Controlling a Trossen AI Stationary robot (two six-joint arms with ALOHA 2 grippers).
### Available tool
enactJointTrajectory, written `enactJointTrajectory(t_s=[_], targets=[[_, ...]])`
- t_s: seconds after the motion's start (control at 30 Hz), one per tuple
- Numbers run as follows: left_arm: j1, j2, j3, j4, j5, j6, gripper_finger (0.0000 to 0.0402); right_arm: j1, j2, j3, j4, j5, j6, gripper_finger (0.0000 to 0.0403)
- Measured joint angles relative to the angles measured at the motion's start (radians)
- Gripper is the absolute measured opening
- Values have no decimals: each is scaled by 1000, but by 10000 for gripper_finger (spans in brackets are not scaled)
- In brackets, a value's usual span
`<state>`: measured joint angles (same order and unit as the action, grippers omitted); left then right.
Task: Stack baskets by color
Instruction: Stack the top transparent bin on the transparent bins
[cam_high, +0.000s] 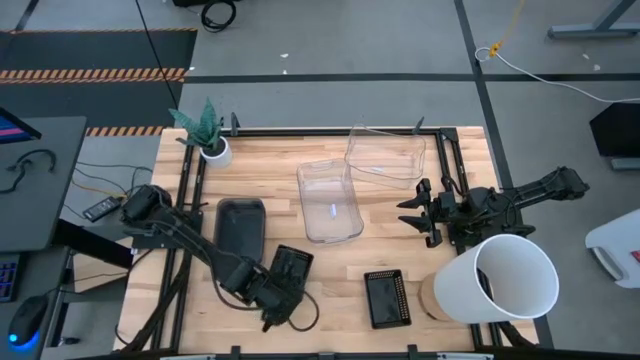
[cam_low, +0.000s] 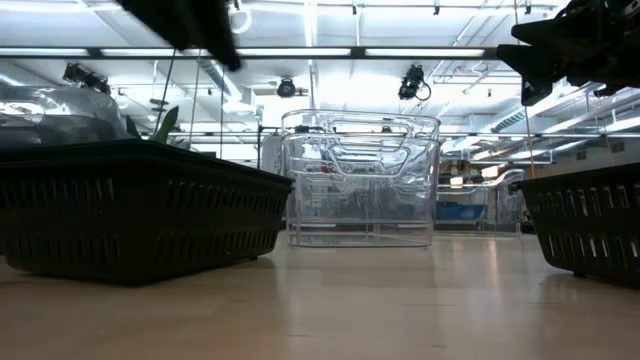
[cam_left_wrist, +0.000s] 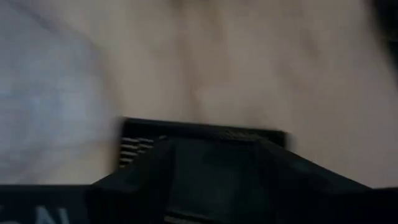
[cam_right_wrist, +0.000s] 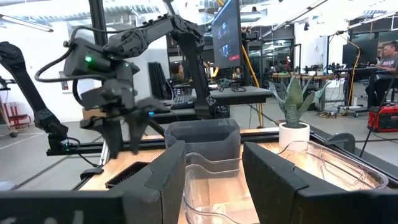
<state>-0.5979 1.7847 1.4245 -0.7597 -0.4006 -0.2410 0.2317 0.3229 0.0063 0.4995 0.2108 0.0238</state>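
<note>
My left gripper (cam_high: 283, 296) (cam_right_wrist: 127, 140) hangs open just above a black perforated basket (cam_high: 291, 268) (cam_left_wrist: 199, 132) that rests flat on the table near its front edge. I see no touch between them. A second black basket (cam_high: 387, 298) lies to its right. A smoky grey basket (cam_high: 240, 228) sits left of centre. One clear basket (cam_high: 328, 200) stands mid-table and another (cam_high: 385, 155) at the far edge. My right gripper (cam_high: 413, 210) (cam_right_wrist: 214, 180) waits at the right, held level and open, with nothing between its fingers.
A big white bucket (cam_high: 497, 280) stands upright at the near right corner. A small white plant pot (cam_high: 213, 150) stands at the far left corner. Bare wood shows between the two black baskets and in front of the clear ones.
</note>
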Motion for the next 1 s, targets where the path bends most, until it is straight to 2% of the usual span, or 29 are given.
enactJointTrajectory(t_s=[0.1, 0.2, 0.4, 0.63, 0.8, 1.0], targets=[[43, -9, 8, 8, -74, 117, 219, 0, 0, 0, 0, 0, 0, 165], [90, -54, -24, 117, -90, 269, 193, 0, 0, 0, 0, 0, 0, 165], [182, -233, -219, 296, -75, 413, 129, 0, 0, 0, -2, 0, 0, 165], [247, -453, -453, 698, -58, 610, 80, 0, 0, 0, 0, 0, 0, 165], [270, -593, -585, 916, -14, 687, 53, 0, 0, 0, -1, 0, 0, 165], [273, -715, -634, 952, -20, 726, 31, 0, 0, 0, 1, 0, 0, 165]])
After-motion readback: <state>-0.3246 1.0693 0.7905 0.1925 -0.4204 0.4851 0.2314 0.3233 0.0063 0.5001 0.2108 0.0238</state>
